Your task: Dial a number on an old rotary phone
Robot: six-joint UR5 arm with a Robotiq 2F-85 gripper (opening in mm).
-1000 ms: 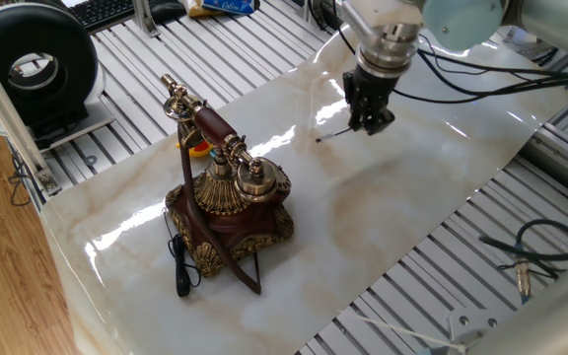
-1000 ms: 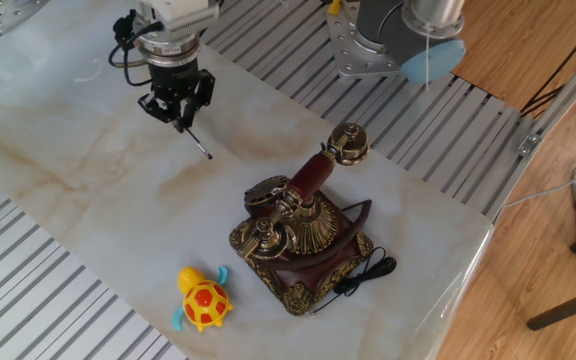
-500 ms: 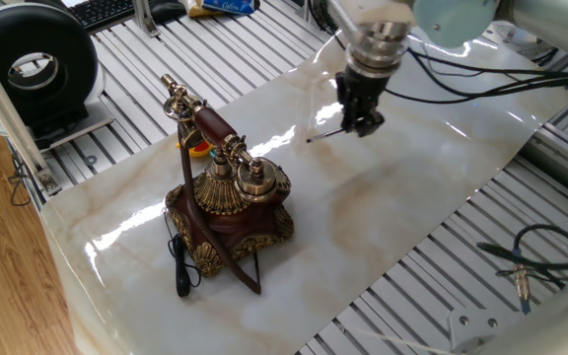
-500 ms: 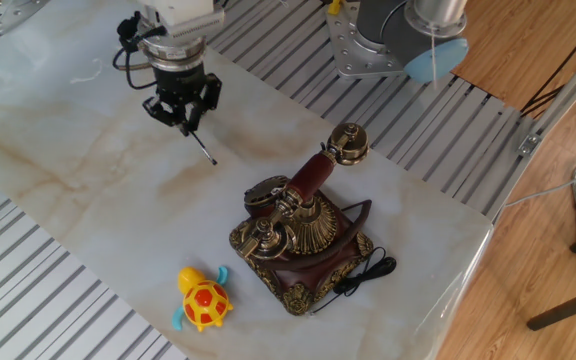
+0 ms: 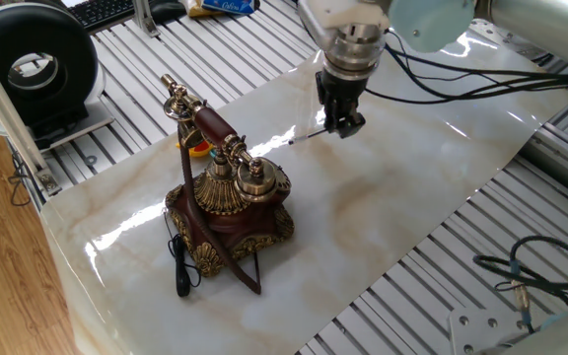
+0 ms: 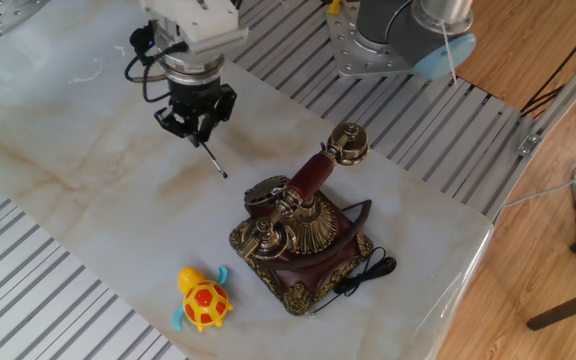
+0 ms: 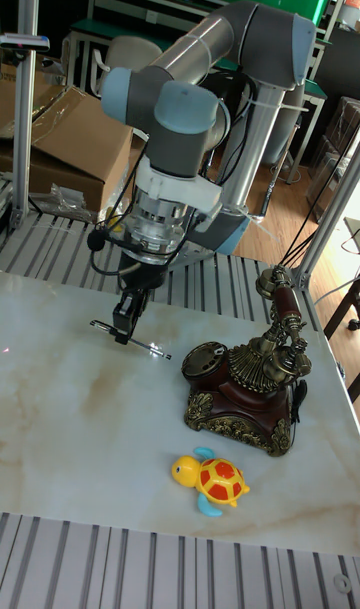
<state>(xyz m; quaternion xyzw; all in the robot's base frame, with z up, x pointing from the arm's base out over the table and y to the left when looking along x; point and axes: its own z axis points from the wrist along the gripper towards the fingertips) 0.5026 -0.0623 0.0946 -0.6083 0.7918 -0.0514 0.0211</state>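
Note:
The old rotary phone (image 5: 230, 202) (image 6: 303, 225) (image 7: 245, 374) stands on the marble sheet, dark red-brown with gold filigree. Its reddish handset (image 6: 313, 175) rests on the tall cradle, and a black cord (image 5: 179, 266) trails off its base. My gripper (image 5: 341, 120) (image 6: 200, 125) (image 7: 125, 319) hangs above the sheet, a short way from the phone's dial side, shut on a slim black-and-silver pen (image 5: 307, 135) (image 6: 214, 160) (image 7: 140, 342). The pen's tip slants toward the phone and stays apart from it.
A yellow and orange toy turtle (image 6: 201, 300) (image 7: 212, 481) lies on the sheet beside the phone. The marble sheet (image 5: 392, 207) covers a slatted metal table (image 5: 116, 69). A black round device (image 5: 33, 64) and a keyboard (image 5: 102, 10) sit past the sheet's far edge.
My gripper has carried the pen steadily toward the phone, shortening the gap to the dial side. The phone and the turtle have not moved.

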